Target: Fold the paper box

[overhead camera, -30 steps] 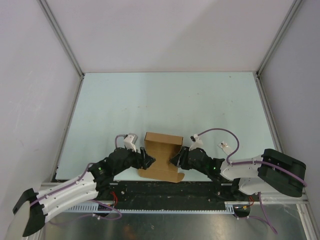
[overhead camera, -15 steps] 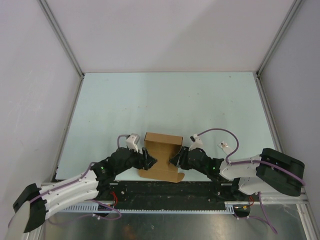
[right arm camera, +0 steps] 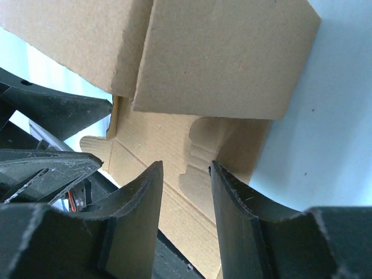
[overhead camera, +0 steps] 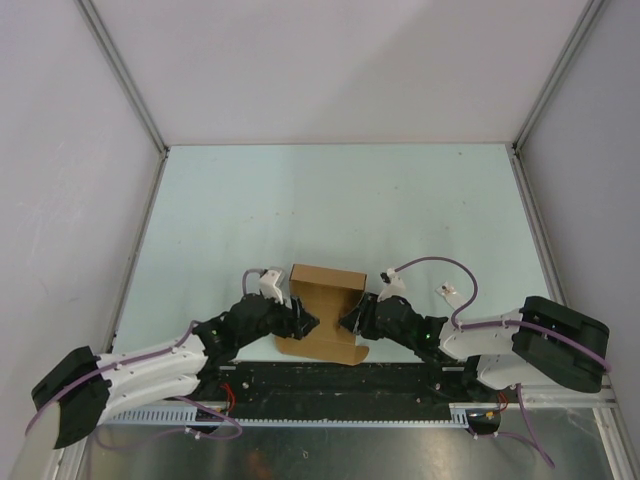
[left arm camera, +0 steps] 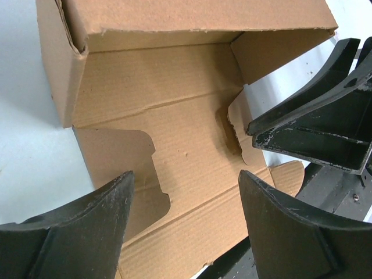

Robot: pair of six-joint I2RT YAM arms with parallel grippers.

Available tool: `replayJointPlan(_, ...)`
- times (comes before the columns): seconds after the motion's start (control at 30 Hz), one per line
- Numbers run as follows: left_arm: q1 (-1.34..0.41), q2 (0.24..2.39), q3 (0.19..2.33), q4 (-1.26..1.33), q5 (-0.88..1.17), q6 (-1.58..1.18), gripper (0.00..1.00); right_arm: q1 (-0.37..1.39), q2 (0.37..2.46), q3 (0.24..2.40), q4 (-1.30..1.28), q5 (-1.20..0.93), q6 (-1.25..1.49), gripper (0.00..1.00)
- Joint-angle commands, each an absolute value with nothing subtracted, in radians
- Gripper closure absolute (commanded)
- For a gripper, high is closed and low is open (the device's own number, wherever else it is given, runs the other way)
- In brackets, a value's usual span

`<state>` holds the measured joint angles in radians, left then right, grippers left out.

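Left claw stands open and right claw part shut, so a lopsided push could skid the paper box.

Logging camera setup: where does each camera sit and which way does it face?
Top external: above, behind the robot, looking down; left hand and right hand flank the paper box.
Left wrist: faces the box's open inside past the left hand.
Right wrist: faces the box's outer wall past the right hand.
Shared: the box, and the opposite hand.

Markings check | readable text, labels, brands, numbers: I find none in any view | paper box: plain brown board
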<state>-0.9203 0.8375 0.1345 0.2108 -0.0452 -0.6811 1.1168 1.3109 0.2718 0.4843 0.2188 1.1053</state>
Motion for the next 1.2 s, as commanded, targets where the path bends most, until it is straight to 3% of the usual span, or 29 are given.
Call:
replayJointPlan(0.0,-0.933,0.853,0.112,0.244,-0.018,-0.698,0.22,1.117,1.308,0.296,0.466,0.219,1.106,0.56)
replayJointPlan(0.23,-0.934,0.798,0.126,0.23,-0.008,-0.681,0.23,1.117,1.272,0.296,0.453,0.221,1.097,0.56)
replayJointPlan(0.67,-0.934,0.486,0.285,-0.17,-0.093,-0.672,0.22,1.126,0.885,0.321,0.083,0.296,1.078,0.5)
replayJointPlan(0.9,-0.951,0.471,0.364,-0.526,-0.225,-0.825,0.21,1.235,0.729,0.325,-0.247,0.428,1.24,0.4)
replayJointPlan(1.17,-1.046,0.48,0.322,-0.623,-0.207,-1.048,0.25,1.454,0.819,0.38,-0.457,0.524,1.46,0.34)
